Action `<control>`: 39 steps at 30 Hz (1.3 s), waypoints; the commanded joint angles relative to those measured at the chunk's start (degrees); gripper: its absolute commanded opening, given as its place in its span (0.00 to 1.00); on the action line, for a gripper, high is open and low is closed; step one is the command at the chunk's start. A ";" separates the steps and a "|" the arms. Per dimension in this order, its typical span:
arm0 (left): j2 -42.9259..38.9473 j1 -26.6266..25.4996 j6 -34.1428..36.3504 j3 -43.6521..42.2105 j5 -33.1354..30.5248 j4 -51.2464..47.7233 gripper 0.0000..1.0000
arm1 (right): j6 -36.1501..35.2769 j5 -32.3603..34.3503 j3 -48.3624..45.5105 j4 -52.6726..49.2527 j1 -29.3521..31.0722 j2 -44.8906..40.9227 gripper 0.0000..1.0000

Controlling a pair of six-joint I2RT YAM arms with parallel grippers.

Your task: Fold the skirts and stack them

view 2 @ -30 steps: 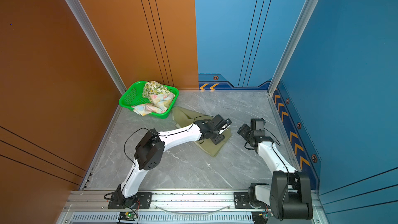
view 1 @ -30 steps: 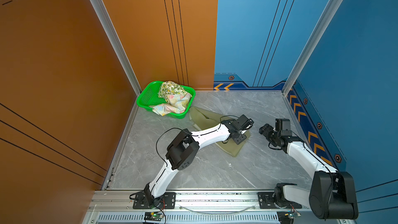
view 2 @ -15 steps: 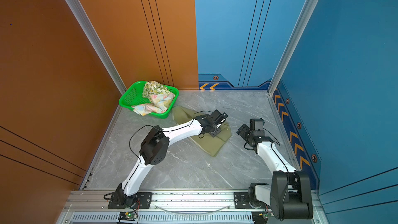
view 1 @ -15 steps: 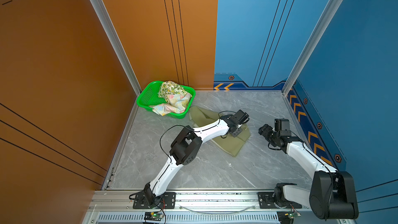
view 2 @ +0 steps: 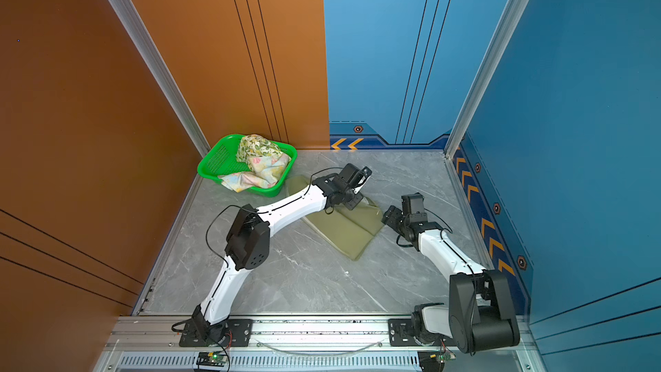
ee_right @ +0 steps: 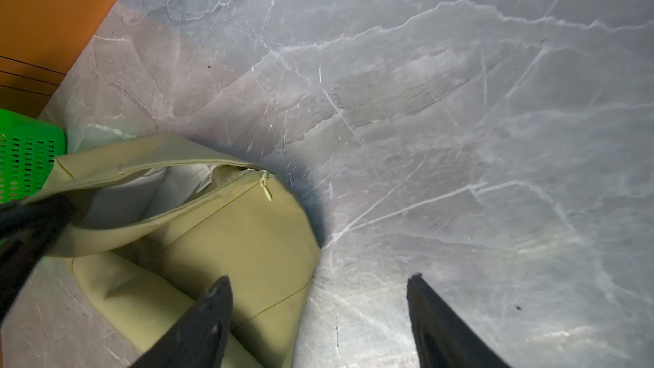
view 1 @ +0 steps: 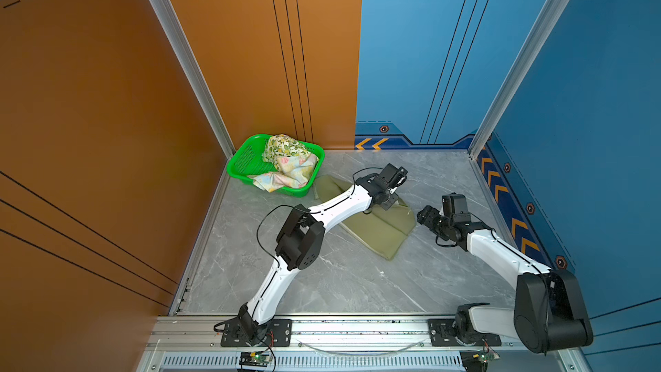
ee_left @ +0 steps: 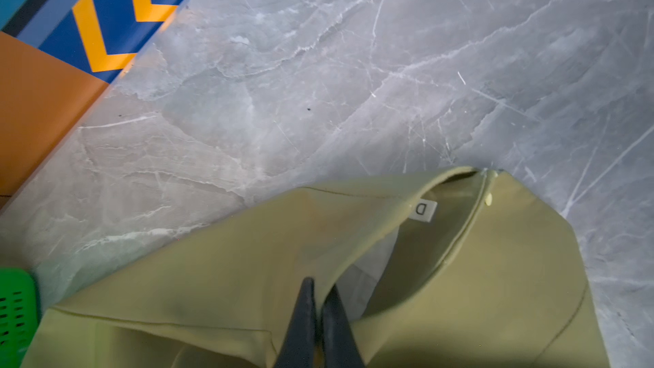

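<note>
Marble tabletop point(view 1: 357, 288): green basket point(view 1: 243, 162) far-left holds the two printed skirts point(view 1: 293, 169); olive skirt point(view 1: 379, 234) lies centre, long axis far-left to near-right. Your left fingers point(ee_left: 302, 323) pinch its far waistband edge; right fingers point(ee_right: 208, 313), spread, hover just right of it, nearer the free corner.

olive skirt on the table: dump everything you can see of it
The olive skirt is plain matte woven-looking cloth, lying mostly flat on the grey table beside the green basket. Its waist opening gapes, showing pale lining, a white tag marked D and a zipper pull. The left end effector is shut on the waistband edge; the right end effector, open, hovers over its edge.
</note>
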 commanded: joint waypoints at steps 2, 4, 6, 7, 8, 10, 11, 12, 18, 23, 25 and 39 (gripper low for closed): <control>-6.30 1.06 -2.34 0.72 1.60 -0.83 0.00 | -0.18 -1.45 -0.58 3.59 0.42 0.27 0.78; -8.36 1.26 -2.71 0.85 1.41 -0.92 0.00 | -0.35 -2.37 -0.56 4.41 0.34 0.23 0.78; -10.30 1.46 -3.28 1.15 1.41 -1.17 0.00 | -0.50 -3.46 -0.25 4.90 0.23 -0.25 0.78; -11.28 1.63 -3.54 1.57 1.40 -1.33 0.00 | -0.31 -3.44 -0.11 4.89 0.15 -0.95 0.78; -12.01 1.65 -3.84 2.15 1.41 -1.64 0.00 | -0.29 -3.37 -0.15 5.04 -0.02 -1.84 0.78; -13.38 1.65 -4.14 4.12 1.28 -2.58 0.00 | -0.46 -2.23 0.47 4.27 -0.24 -4.00 0.79; -14.06 1.63 -4.39 5.28 1.26 -2.94 0.00 | -0.58 -1.56 1.14 3.34 -0.47 -5.13 0.79; -14.73 1.47 -4.71 6.49 1.31 -3.23 0.00 | -0.73 -1.13 1.91 2.45 -0.82 -6.28 0.79; -16.44 1.55 -6.62 16.75 2.21 -4.72 0.00 | -1.29 0.88 9.59 -3.16 -2.91 -10.14 0.79; -17.25 2.11 -7.04 23.49 2.19 -6.28 0.00 | -2.49 1.32 15.65 -5.86 -3.00 -12.58 0.79; -19.90 2.33 -7.39 20.84 1.90 -6.21 0.00 | -3.28 0.82 16.86 -7.55 -2.67 -13.30 0.79; -57.95 2.49 -26.01 -65.07 -3.54 25.52 0.00 | -3.07 5.61 -1.13 -15.10 13.18 -23.99 0.79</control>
